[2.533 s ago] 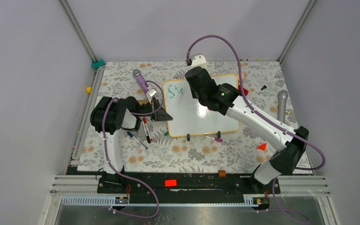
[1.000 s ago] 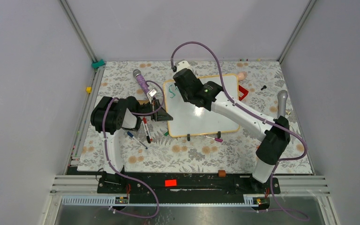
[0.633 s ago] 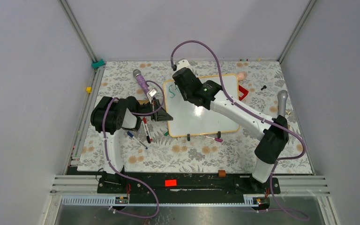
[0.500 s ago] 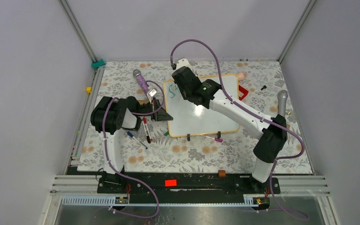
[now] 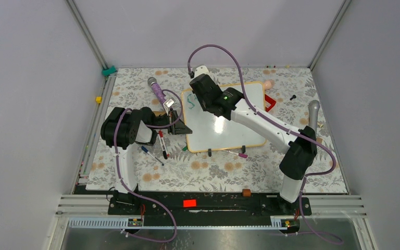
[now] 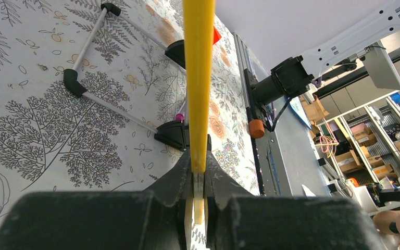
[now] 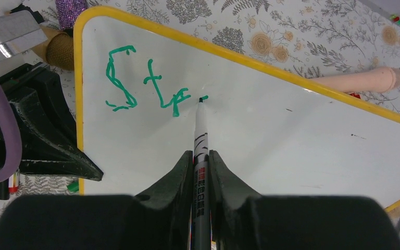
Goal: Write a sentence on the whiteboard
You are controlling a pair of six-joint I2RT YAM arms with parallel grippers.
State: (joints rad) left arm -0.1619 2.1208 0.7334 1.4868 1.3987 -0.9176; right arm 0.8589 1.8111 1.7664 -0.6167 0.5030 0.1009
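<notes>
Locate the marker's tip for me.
In the right wrist view, the marker, clamped in the right gripper, has its tip on the whiteboard, just right of the green letters.

Overhead, right arm (image 5: pixel 250 115) hides part of sentence (image 5: pixel 191 103); visible stroke tiny, perhaps "S".

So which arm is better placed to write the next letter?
Right. The right gripper holds the marker, tip on the whiteboard just past the green letters. The left gripper is clamped on the board's frame, steadying it.
</notes>
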